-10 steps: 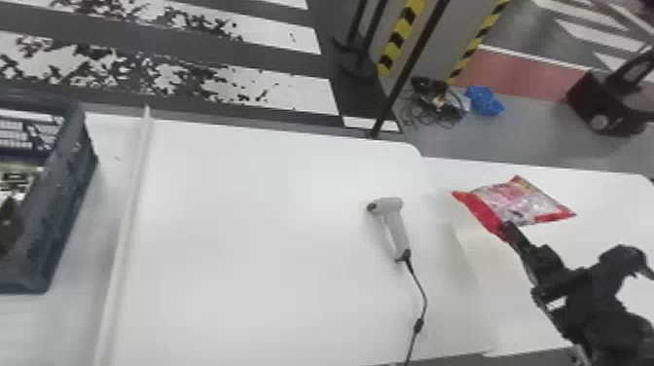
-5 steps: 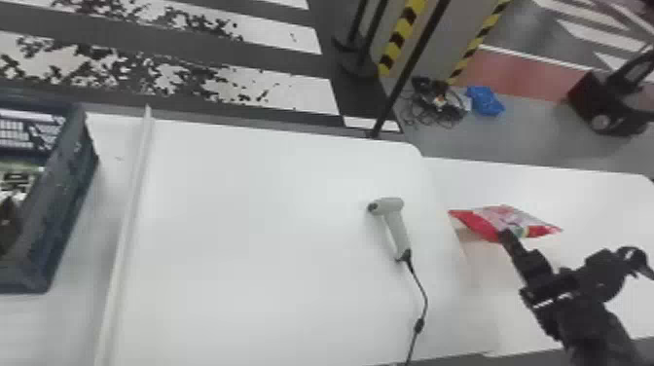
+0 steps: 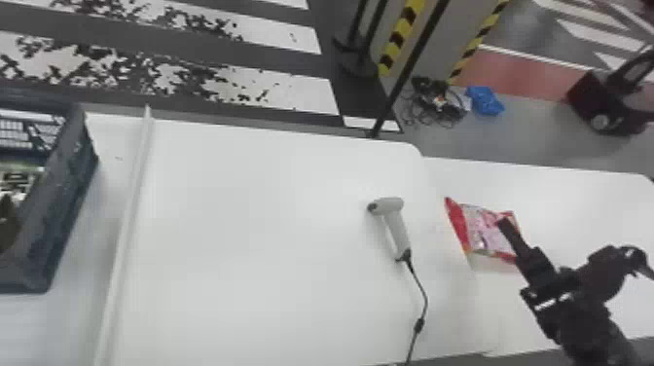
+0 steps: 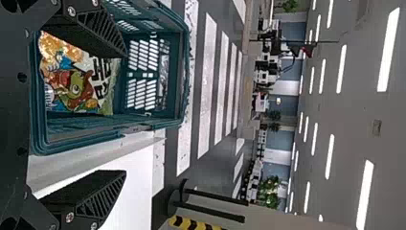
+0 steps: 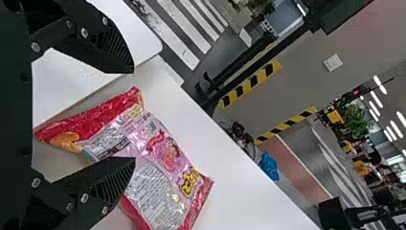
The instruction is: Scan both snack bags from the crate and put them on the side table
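The black fingers of the right gripper (image 3: 503, 223) stand spread at a crinkled, glossy red-and-pink plastic snack bag (image 5: 163, 167) lying on the smooth white side table (image 3: 535, 185); the left gripper (image 4: 125, 114) is spread too, before a slatted blue-green plastic crate (image 4: 79, 146) holding a multicoloured snack bag (image 4: 72, 86); a grey pistol-shaped scanner (image 3: 399, 231) lies on the white main table (image 3: 267, 243); beyond, white stripes cross the dark floor (image 3: 292, 61).

Tables (image 3: 253, 233) hold crate (image 3: 63, 204), scanner (image 3: 398, 226), apparently bag (image 3: 479, 231).

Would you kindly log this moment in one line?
red bag: on side table; right gripper: open at bag; second bag: in crate; left gripper: open by crate
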Available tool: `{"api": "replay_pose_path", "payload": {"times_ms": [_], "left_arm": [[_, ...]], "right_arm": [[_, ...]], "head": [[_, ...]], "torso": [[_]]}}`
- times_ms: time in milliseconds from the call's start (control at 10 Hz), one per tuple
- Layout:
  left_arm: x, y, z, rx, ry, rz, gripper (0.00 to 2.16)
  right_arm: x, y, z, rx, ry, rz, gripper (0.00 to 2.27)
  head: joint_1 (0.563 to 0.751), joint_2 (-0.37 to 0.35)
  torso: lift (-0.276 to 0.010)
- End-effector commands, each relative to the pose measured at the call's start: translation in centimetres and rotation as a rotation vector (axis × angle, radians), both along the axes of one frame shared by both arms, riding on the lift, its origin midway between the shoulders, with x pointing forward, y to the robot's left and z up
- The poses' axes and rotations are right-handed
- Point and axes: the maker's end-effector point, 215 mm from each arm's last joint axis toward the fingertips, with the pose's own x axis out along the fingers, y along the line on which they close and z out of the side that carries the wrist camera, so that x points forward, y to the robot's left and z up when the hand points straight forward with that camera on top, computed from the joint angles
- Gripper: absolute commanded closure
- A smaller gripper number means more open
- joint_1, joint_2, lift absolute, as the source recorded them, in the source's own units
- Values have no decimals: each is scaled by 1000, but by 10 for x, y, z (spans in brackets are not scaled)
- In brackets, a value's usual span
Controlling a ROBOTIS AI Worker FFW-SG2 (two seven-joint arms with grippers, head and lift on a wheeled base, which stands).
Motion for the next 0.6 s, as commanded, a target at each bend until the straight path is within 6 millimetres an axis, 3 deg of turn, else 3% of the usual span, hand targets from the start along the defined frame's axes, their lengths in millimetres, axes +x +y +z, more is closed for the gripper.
{"api": "replay_pose_path", "payload": {"times_ms": [0, 300, 500], "left_arm": [[1, -3, 4, -5, -7, -2, 140], [1, -4, 8, -3, -12, -2, 140], [1, -4, 9, -2, -15, -1, 140]], "right_arm": [[10, 38, 35, -99, -48, 78, 46], [38, 146, 97, -322, -169, 256, 49], [49, 237, 124, -487, -260, 372, 63]], "head": [[695, -350], [695, -350], [695, -269]], "torso": [[-87], [-87], [-87]]}}
